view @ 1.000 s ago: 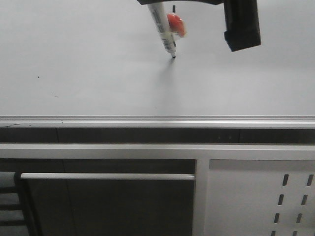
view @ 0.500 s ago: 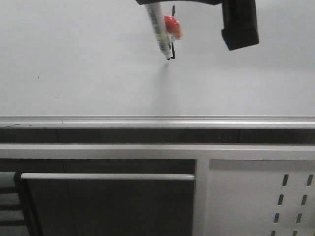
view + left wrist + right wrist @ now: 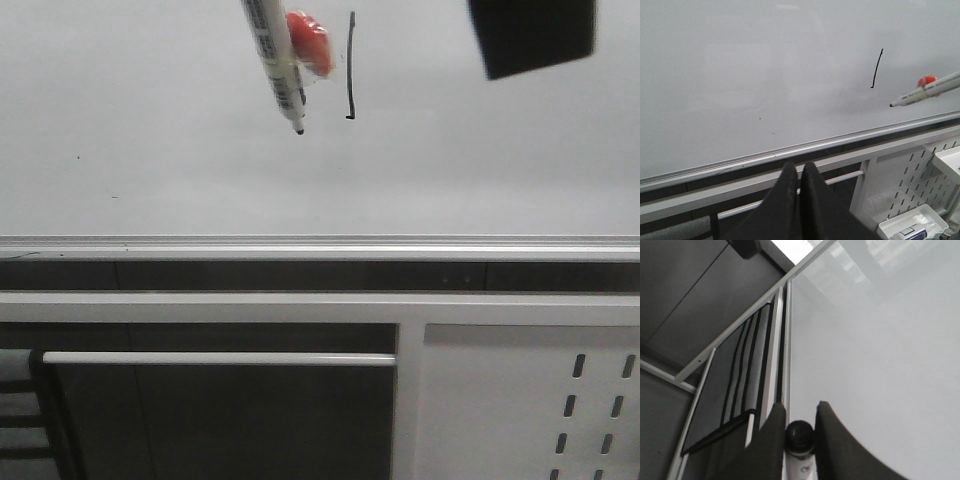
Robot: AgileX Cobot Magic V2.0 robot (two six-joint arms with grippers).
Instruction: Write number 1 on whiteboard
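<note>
The number 1 (image 3: 351,66), a thin black vertical stroke with a tiny foot, stands on the glossy grey-white whiteboard (image 3: 150,120); it also shows in the left wrist view (image 3: 877,68). A white barcode-labelled marker pen (image 3: 274,62) with an orange-red blob beside it hangs tip down, left of the stroke and off the board surface; it also shows in the left wrist view (image 3: 925,90). My right gripper (image 3: 799,416) is shut on the marker's black end (image 3: 799,436). My left gripper (image 3: 800,167) is shut and empty, below the board's silver rim (image 3: 790,150).
A dark block of the right arm (image 3: 533,35) hangs at the top right. Below the board's rim run a grey frame and a rail (image 3: 220,358). A slotted grey metal panel (image 3: 540,400) is at the lower right. A white tray (image 3: 912,229) sits low beside it.
The marker has lifted off the board and swung left, uncovering the whole stroke. The right arm's dark block has moved up and right.
</note>
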